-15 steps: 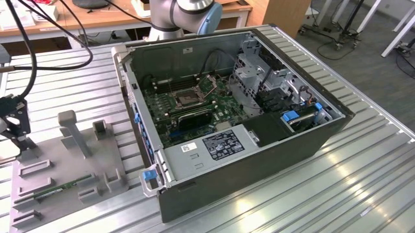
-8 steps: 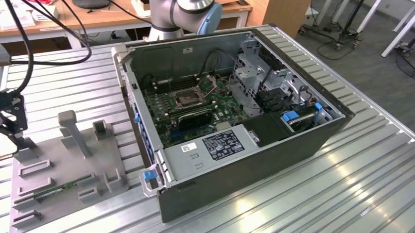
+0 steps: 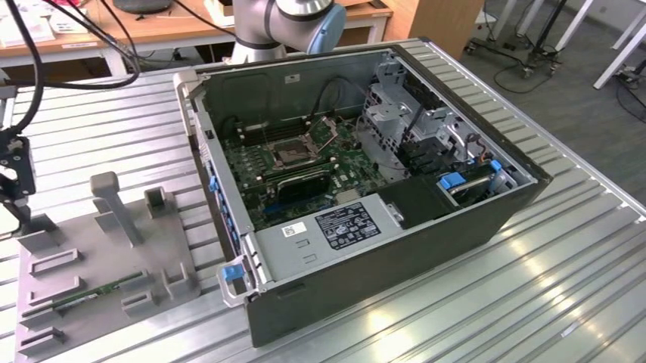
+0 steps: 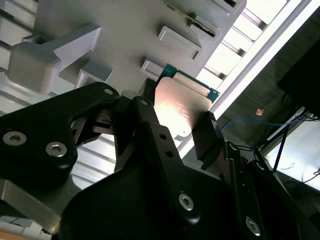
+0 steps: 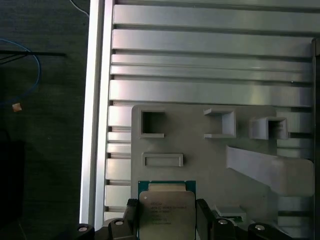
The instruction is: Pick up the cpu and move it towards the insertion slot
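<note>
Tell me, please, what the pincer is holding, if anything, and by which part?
The pincer holds the cpu, clamped by two opposite side edges, with its silver top left uncovered, over the grey tray.

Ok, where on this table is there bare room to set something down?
Free: the slatted table on the exterior view's right of the computer case, and the slats between the grey fixture and the wooden desk. Crowded: inside the case, and over the fixture, where the hand grips the cpu.

print on cpu [image 5: 166, 215] and power supply label [image 3: 343, 223], none readable
</note>
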Available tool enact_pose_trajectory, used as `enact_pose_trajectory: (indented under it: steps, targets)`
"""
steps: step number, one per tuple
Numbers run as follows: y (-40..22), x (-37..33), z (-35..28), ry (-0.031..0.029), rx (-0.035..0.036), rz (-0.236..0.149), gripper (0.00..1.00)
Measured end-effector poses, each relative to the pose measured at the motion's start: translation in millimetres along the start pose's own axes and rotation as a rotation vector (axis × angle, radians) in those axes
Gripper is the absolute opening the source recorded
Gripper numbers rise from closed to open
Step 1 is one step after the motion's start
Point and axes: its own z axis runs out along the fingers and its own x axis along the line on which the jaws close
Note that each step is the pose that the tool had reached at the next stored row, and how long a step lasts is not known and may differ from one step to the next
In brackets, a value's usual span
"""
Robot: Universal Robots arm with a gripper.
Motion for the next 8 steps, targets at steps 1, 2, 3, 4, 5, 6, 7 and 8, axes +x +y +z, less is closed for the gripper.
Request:
enact_pose_trajectory:
  steps: [1, 2, 3, 4, 5, 6, 7, 8]
  targets:
    - [0.1, 0.0, -1.7, 0.0, 0.0, 0.0, 0.54]
    - [0.1, 0.0, -3.3, 0.0, 0.0, 0.0, 0.54]
    - [0.2, 0.0, -4.9, -0.0001, -0.0001, 0.0, 0.54]
    - [0.2, 0.0, -6.6, 0.0, 0.0, 0.0, 0.54]
    - [0.3, 0.0, -8.2, 0.0, 0.0, 0.0, 0.54]
    - [0.4, 0.0, -9.8, 0.0, 0.0, 0.0, 0.54]
    - [0.4, 0.0, -11.4, -0.0001, 0.0, 0.0, 0.54]
    - [0.5, 0.0, -13.2, -0.0001, 0.0, 0.0, 0.54]
